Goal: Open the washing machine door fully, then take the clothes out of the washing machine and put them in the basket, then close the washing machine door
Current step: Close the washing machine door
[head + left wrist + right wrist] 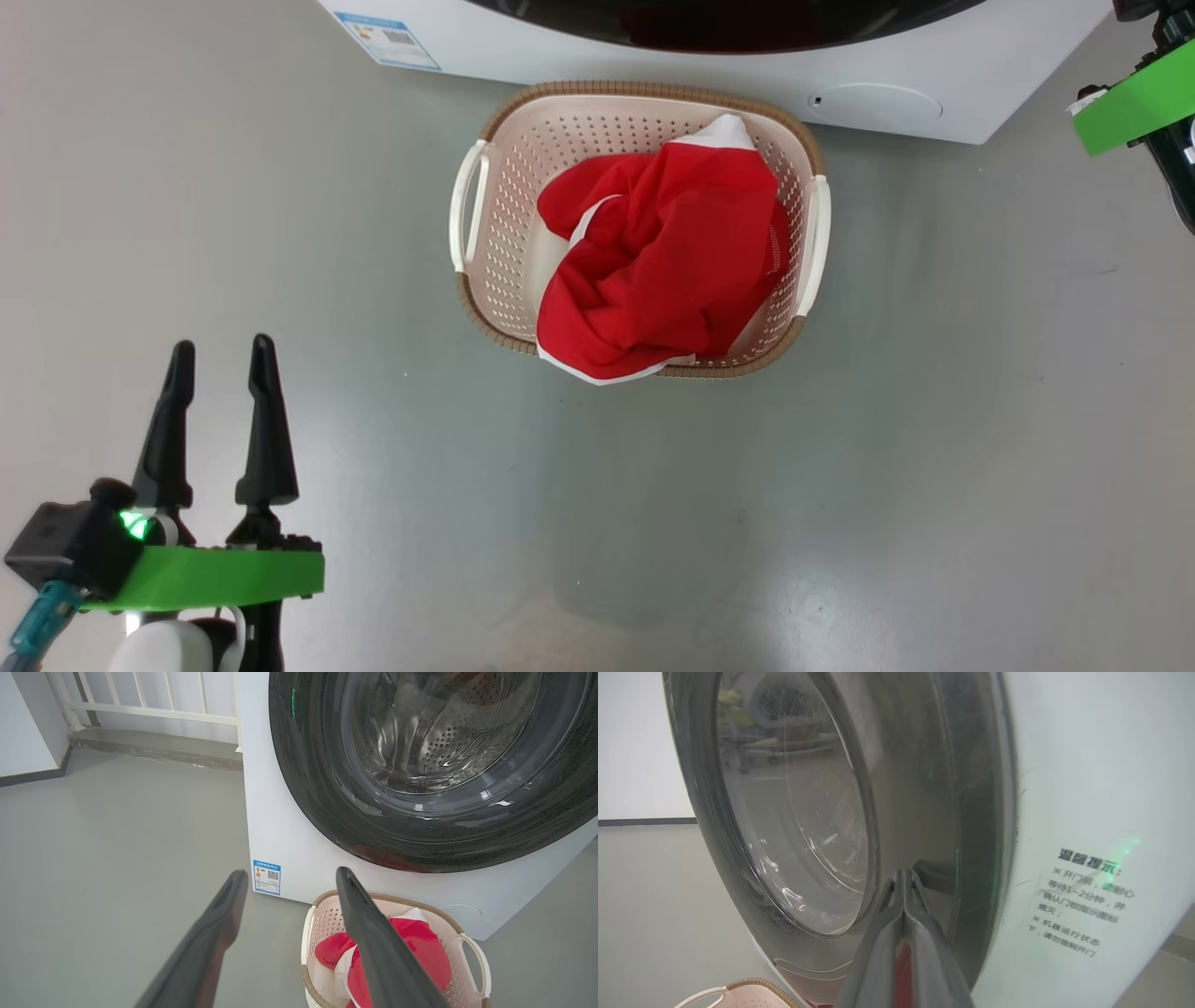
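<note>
Left claw [222,343]: two long, tapered black fingers [269,439]; bright green flat bracket [215,576] behind them; black boxy module [61,551] with a glowing green light [135,525]; teal cable [42,614]; white rounded forearm [163,649].

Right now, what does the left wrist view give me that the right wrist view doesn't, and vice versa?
Left wrist view, not the right: the open left gripper, a plain look at the clothes lying in the basket, the blue label on the washing machine, a white railing behind. Right wrist view, not the left: the shut right gripper, tips at the dark ring of the washing machine door, and a printed notice on the white front. Both: the door lying against the machine, its glass window, the basket's brown rim.
</note>
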Motion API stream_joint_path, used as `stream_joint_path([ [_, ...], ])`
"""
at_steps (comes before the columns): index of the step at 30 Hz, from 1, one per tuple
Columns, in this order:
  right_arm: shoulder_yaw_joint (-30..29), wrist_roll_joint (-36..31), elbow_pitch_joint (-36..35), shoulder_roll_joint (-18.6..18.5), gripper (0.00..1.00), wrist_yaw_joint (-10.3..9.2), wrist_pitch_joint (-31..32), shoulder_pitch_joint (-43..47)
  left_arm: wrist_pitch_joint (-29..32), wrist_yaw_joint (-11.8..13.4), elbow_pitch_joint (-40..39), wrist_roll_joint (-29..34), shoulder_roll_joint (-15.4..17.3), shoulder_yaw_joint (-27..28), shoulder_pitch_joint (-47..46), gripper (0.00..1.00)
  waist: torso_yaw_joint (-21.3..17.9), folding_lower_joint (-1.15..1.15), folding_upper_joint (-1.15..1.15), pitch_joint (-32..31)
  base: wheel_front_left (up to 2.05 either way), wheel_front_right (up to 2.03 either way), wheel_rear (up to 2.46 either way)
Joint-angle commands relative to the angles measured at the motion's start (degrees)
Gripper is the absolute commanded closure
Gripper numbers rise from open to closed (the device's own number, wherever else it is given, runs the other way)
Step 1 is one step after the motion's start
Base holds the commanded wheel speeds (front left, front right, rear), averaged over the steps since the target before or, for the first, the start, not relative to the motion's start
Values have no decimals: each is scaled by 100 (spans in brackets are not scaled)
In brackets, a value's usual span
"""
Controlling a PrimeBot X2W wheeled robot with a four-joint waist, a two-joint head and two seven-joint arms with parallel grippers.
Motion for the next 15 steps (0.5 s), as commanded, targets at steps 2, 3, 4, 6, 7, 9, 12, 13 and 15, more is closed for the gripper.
stream_joint_path([
  [2,-151,-10,-36,-59,100,-66,7,-106,-46,-17,-100,3,115,204,-39,0,-12,0,0,-33,0,0,0],
  [3,-153,-12,-28,-46,100,-66,7,-93,-46,-17,-98,3,113,209,-39,0,-20,0,0,-45,0,0,0],
  [4,-155,-12,-21,-35,100,-66,7,-79,-46,-17,-96,5,111,208,-41,0,-27,0,0,-55,0,0,0],
  [6,-164,-8,-12,-19,100,-66,7,-52,-46,-17,-91,8,109,202,-47,0,-40,0,0,-79,0,0,0],
  [7,-168,-7,-8,-15,100,-66,7,-39,-46,-17,-88,10,108,200,-51,0,-46,0,0,-92,0,0,0],
  [9,-168,0,1,-13,100,-66,7,-13,-46,-17,-79,21,106,195,-53,0,-61,0,0,-132,0,0,0],
  [12,-135,32,-18,25,100,-66,7,78,-46,-17,-57,33,107,197,-33,0,-91,0,0,-231,0,0,0],
  [13,-102,41,-30,38,100,-66,7,122,-46,-17,-47,34,112,193,-26,0,-103,0,0,-267,0,0,0],
  [15,-56,56,-49,59,100,-66,7,218,-46,-17,-34,33,128,176,-17,0,-129,0,0,-335,0,0,0],
])
